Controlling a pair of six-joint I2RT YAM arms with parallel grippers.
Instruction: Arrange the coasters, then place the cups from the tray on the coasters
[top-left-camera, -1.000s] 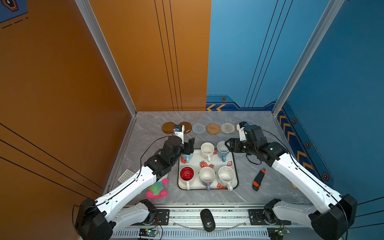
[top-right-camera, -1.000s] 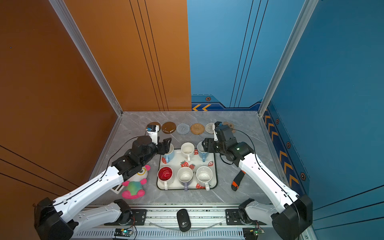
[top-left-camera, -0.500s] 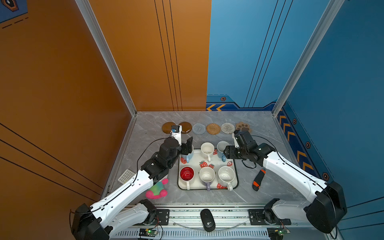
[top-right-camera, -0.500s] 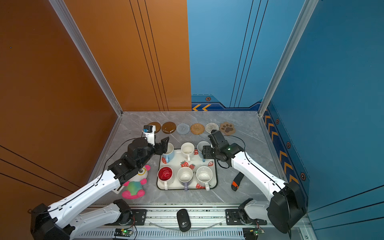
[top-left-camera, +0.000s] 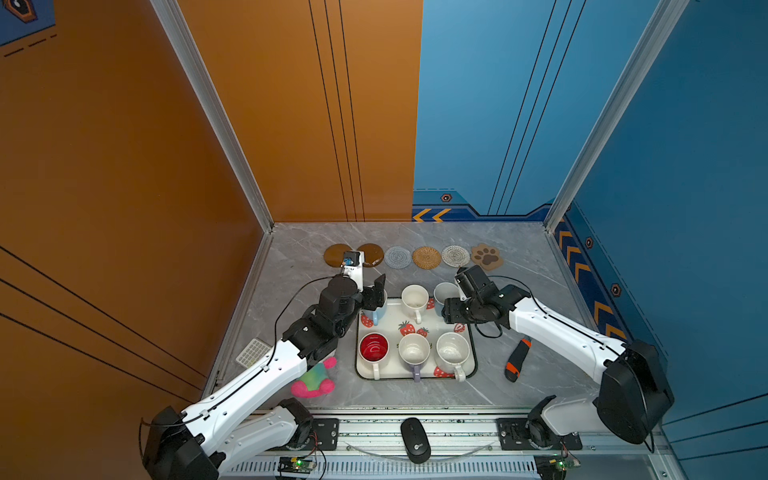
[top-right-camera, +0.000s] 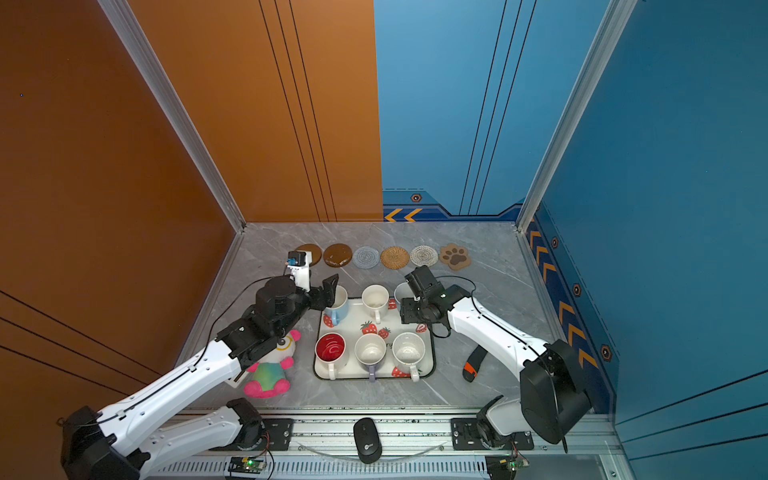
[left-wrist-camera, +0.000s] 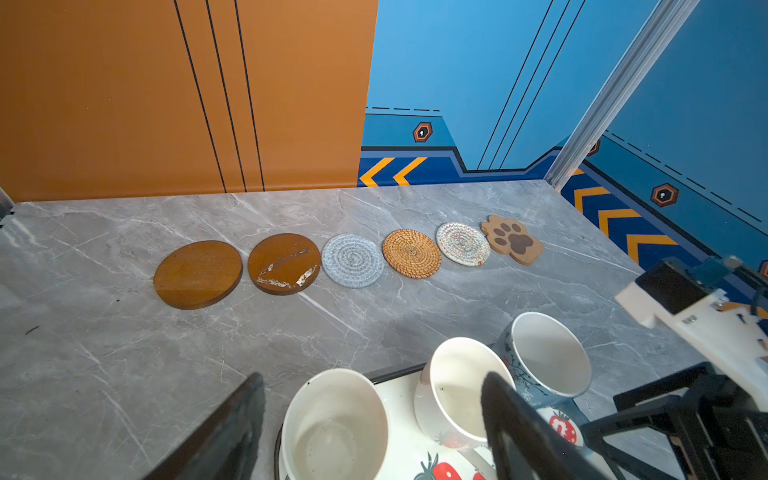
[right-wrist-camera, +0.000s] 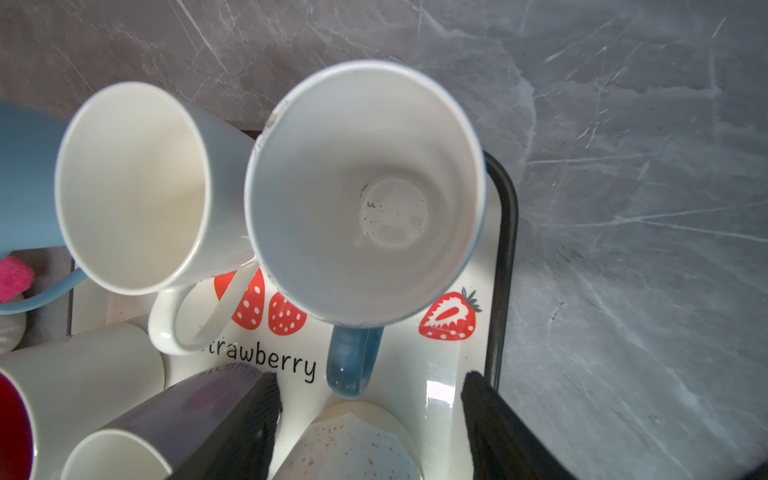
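Note:
Six coasters lie in a row at the back: two brown discs (left-wrist-camera: 198, 274) (left-wrist-camera: 284, 263), a grey round (left-wrist-camera: 352, 260), a tan round (left-wrist-camera: 411, 253), a whitish round (left-wrist-camera: 462, 243) and a paw shape (left-wrist-camera: 512, 239). The strawberry tray (top-left-camera: 390, 324) holds six cups. My left gripper (left-wrist-camera: 370, 415) is open, its fingers well above the back-left light blue cup (left-wrist-camera: 336, 424). My right gripper (right-wrist-camera: 370, 378) is open over the back-right light blue cup (right-wrist-camera: 365, 195), with that cup's handle (right-wrist-camera: 353, 365) between its fingertips. White (top-left-camera: 414, 297), red-inside (top-left-camera: 373, 348), lavender (top-left-camera: 413, 351) and white (top-left-camera: 452, 353) cups stand free.
A pink and green plush toy (top-left-camera: 313, 380) lies left of the tray under my left arm. An orange and black tool (top-left-camera: 515, 359) lies to the right of the tray. A white grid piece (top-left-camera: 253, 352) sits by the left wall. A black mouse (top-left-camera: 415, 440) rests on the front rail.
My right gripper drew back from the paw coaster, came down at the back-right cup, and its jaws narrowed a little. My left gripper opened slightly wider above the back-left cup.

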